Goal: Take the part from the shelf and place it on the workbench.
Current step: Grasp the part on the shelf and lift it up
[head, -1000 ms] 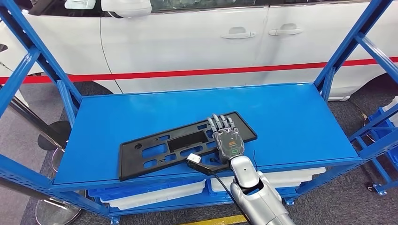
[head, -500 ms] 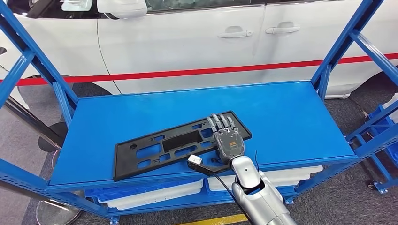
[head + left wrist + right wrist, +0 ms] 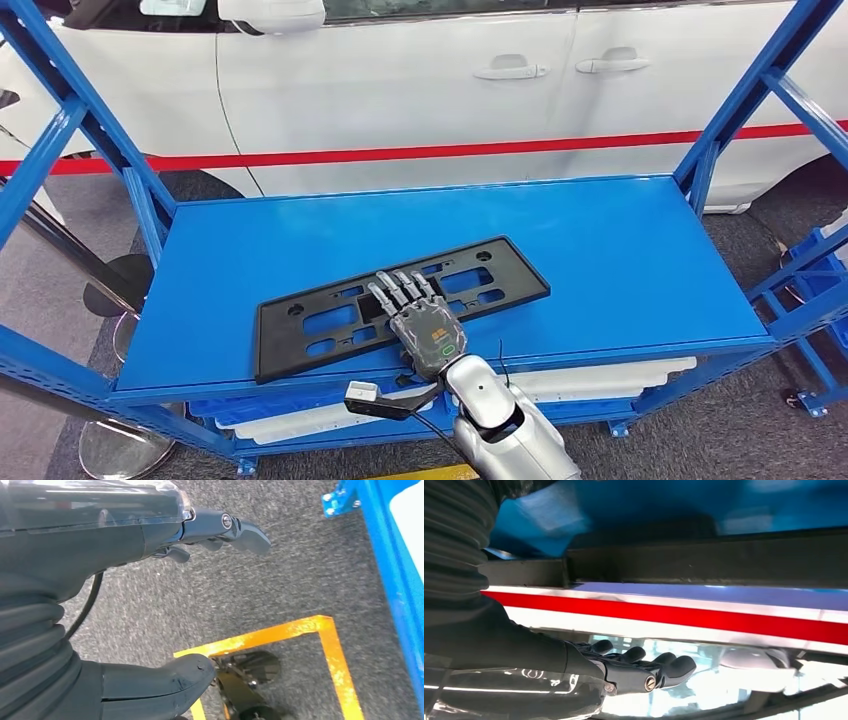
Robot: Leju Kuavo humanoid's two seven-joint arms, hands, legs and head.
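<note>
Part [image 3: 400,300], a flat black slotted panel, lies on the blue shelf [image 3: 620,260], right hand [image 3: 425,325] hovering over its middle with fingers [image 3: 398,291] spread and gripping nothing, left hand [image 3: 150,535] hanging empty, so lift and bench placement remain.

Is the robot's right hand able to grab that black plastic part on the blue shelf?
Probably yes. The right hand already lies flat over the near edge of the black part, with its fingers stretched across it and nothing on the blue shelf in between. It isn't gripping yet.
</note>
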